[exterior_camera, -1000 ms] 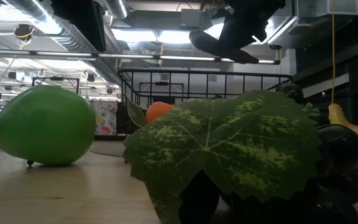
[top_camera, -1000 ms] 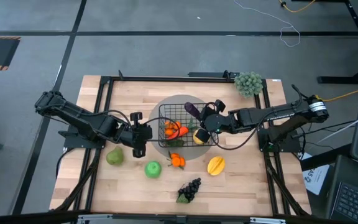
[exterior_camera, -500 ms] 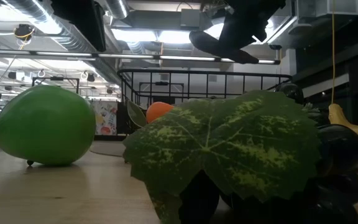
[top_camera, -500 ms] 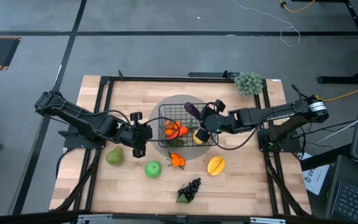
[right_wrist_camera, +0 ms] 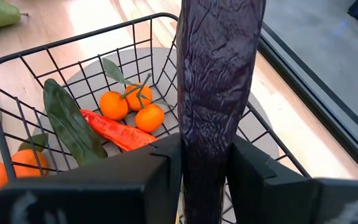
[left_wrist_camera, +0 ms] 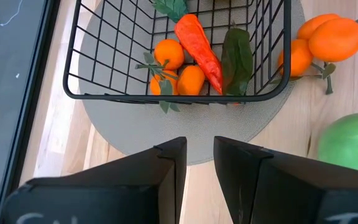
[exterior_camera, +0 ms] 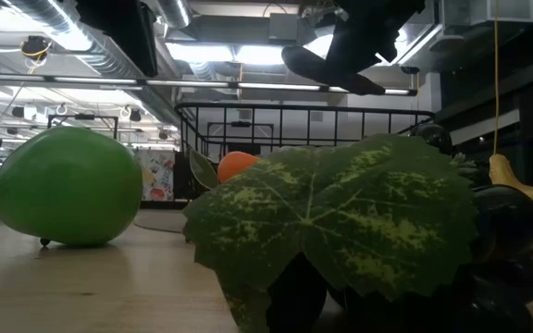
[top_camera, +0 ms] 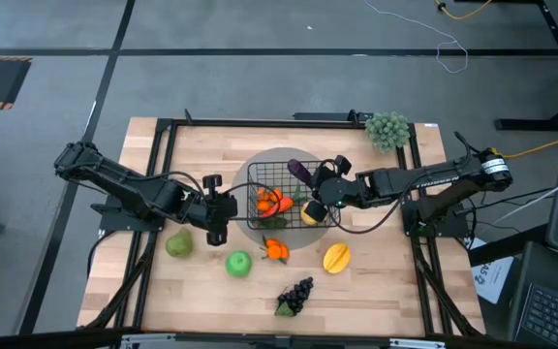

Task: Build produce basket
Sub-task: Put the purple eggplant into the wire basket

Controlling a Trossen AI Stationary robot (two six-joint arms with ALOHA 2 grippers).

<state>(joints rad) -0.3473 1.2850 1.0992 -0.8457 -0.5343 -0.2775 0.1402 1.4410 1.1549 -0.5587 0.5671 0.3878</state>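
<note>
The black wire basket stands on a flat grey disc at the table's middle. It holds small oranges, an orange carrot, a dark cucumber and a yellow fruit. My right gripper is over the basket's right side, shut on the purple eggplant. My left gripper waits just left of the basket, high, its fingers a narrow gap apart and empty. My right gripper pinches the eggplant's near end between its two fingers, one on each side. It comes from the table's right, slanting down. The eggplant sticks out past the fingertips along them. It is lifted clear above the basket's rim, tilted.
On the table in front of the basket lie a pear, a green apple, an orange bunch, a yellow fruit and dark grapes with a leaf. A pale bushy cluster sits at the far right corner.
</note>
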